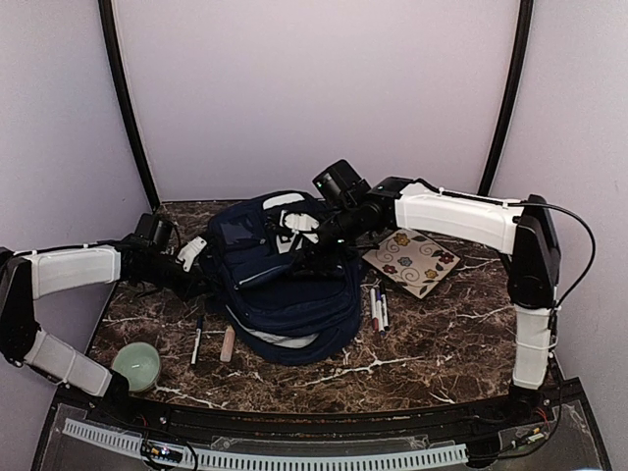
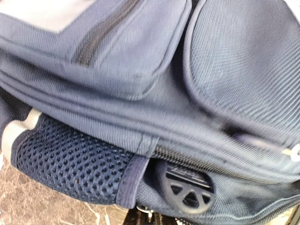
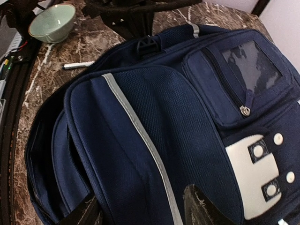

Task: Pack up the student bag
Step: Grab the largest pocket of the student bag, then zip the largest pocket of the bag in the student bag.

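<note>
I'm counting one student bag [image 1: 285, 294], one green bowl [image 1: 135, 365], one flowered notebook [image 1: 412, 260], four pens [image 1: 378, 309] and one tan stick [image 1: 228, 343].

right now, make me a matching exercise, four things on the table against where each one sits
1 student bag
2 green bowl
3 flowered notebook
4 markers

a near left corner
b right of the bag, far side
c middle of the table
d right of the bag, near side

Pairs: 1-c, 2-a, 3-b, 4-d
</note>
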Robot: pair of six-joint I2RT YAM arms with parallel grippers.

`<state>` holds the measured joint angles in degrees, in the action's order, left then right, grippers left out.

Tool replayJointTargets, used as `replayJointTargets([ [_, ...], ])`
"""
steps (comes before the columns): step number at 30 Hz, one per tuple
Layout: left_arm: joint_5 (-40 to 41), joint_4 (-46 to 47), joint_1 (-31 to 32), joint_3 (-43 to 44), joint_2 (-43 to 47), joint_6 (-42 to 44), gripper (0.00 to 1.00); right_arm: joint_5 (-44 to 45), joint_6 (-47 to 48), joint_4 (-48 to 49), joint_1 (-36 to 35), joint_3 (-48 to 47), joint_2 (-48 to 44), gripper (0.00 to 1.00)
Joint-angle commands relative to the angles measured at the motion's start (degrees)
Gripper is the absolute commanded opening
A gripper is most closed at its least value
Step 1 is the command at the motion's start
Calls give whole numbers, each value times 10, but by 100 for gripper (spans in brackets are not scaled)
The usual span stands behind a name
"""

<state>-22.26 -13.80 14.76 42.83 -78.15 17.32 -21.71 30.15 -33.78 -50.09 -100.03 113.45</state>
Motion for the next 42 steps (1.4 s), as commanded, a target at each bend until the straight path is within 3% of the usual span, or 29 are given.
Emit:
replayJointTargets([
  [1, -38, -4, 1, -6, 58, -37, 0, -122, -25, -42, 5, -97, 56, 57],
  [9, -24, -15, 13, -16, 54, -65, 0, -85, -220, 33, 8, -242, 184, 57],
  [13, 18, -58, 16, -2, 40, -74, 0, -251, -231, 0, 7, -311, 231, 59],
  [16, 45, -68, 17, 5, 25, -88, 0, -353, -200, -7, 8, -272, 207, 62],
  [20, 51, -41, 17, 15, -6, -111, 0, -369, -150, 9, 8, -177, 132, 62],
  [27, 61, 27, 31, 69, -91, -130, 0, -285, -37, -91, 10, -166, 71, 66],
  [33, 59, 66, 54, 120, -143, -120, 0, -80, -221, 79, 21, -120, 72, 59],
  [37, 55, 104, 61, 146, -160, -112, 0, -49, -319, 154, 49, -145, 126, 53],
  [42, 60, 51, 63, 166, -177, -126, 0, -50, -373, 139, 55, -282, 256, 51],
])
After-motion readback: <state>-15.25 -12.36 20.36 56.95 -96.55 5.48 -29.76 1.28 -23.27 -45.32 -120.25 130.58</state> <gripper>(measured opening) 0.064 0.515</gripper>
